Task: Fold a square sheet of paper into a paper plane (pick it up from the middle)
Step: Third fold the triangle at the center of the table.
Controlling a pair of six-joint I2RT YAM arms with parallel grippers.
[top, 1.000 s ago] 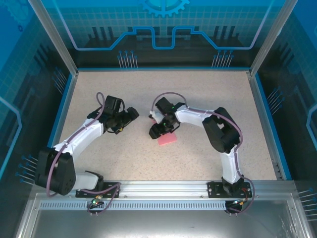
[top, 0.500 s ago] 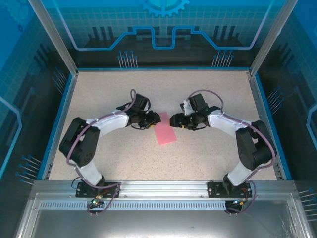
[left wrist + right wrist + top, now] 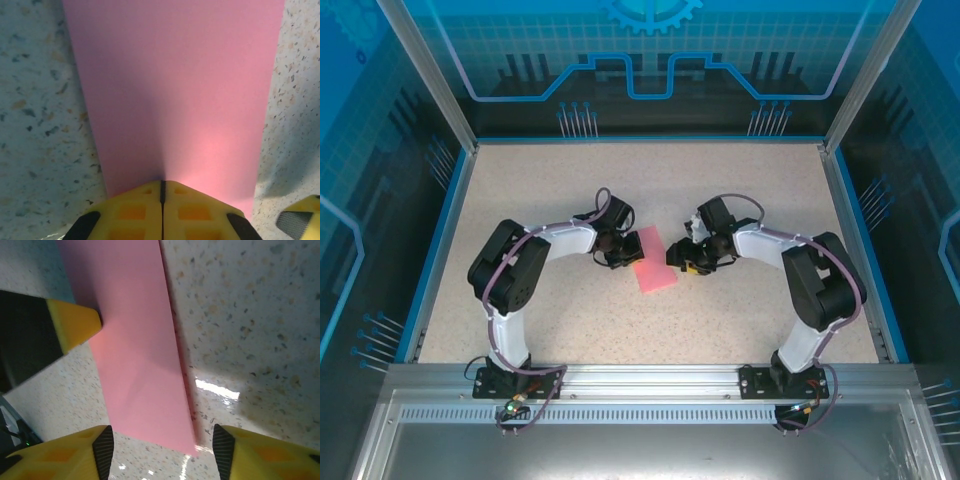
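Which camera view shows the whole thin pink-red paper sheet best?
Top external: the thin pink-red paper sheet appears almost whole. Both wrist views show it close but cut off its far end; the right one shows faint creases.

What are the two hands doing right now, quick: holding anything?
Left hand: closed, fingertips on top of the pink paper.
Right hand: open, holding nothing.

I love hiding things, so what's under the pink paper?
The speckled table shows around the pink paper, so it likely lies on that. Whatever is directly beneath is covered.
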